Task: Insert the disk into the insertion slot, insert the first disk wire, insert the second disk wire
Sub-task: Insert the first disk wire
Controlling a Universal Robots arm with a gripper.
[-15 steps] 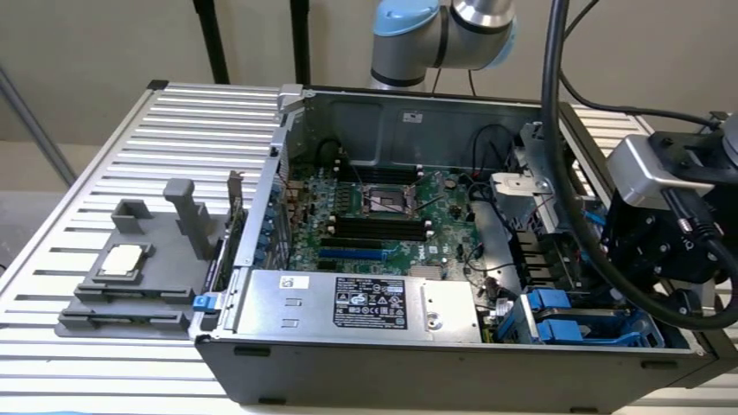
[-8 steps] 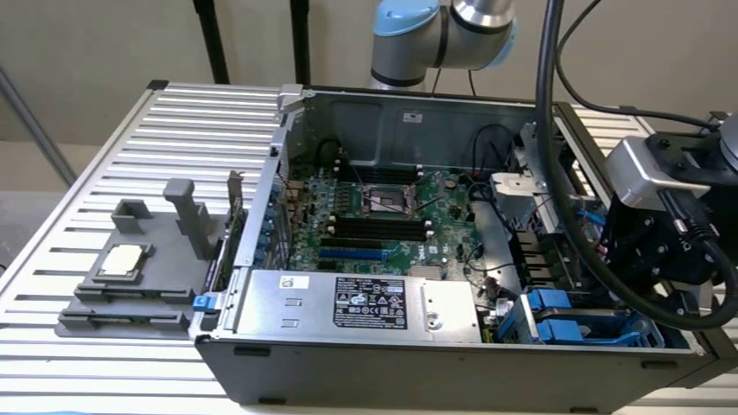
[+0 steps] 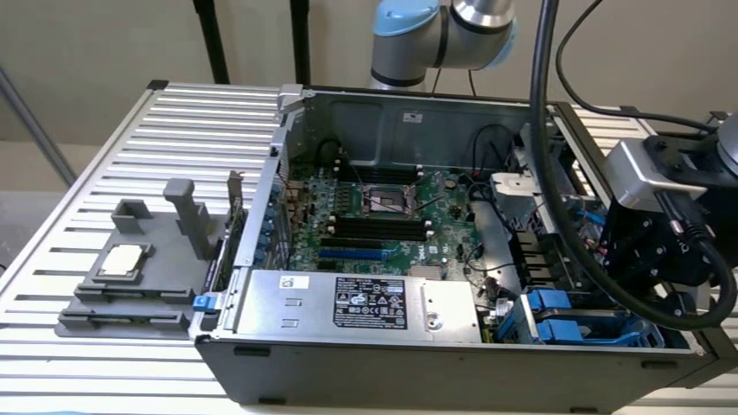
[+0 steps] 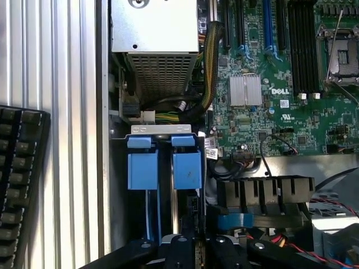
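Note:
The insertion slot (image 3: 576, 318) is a blue-grey cage with bright blue latch tabs at the case's front corner, on the exterior view's right. In the wrist view the insertion slot (image 4: 162, 171) shows two blue tabs side by side with a narrow gap between them. My gripper (image 3: 672, 290) hangs just above and to the right of the cage in the exterior view, and the black gripper (image 4: 179, 251) lines up with the right tab's outer edge in the wrist view. The disk is hidden, so I cannot tell whether it sits in the cage. I cannot tell which of the cables beside the cage are the disk wires.
A silver power supply (image 3: 363, 303) with a black label fills the case front. The motherboard (image 4: 280, 84) and a black fan shroud (image 4: 263, 193) lie beside the cage. A keyboard (image 4: 19, 185) rests on the slatted table. A grey fixture (image 3: 133, 277) stands on the exterior view's left.

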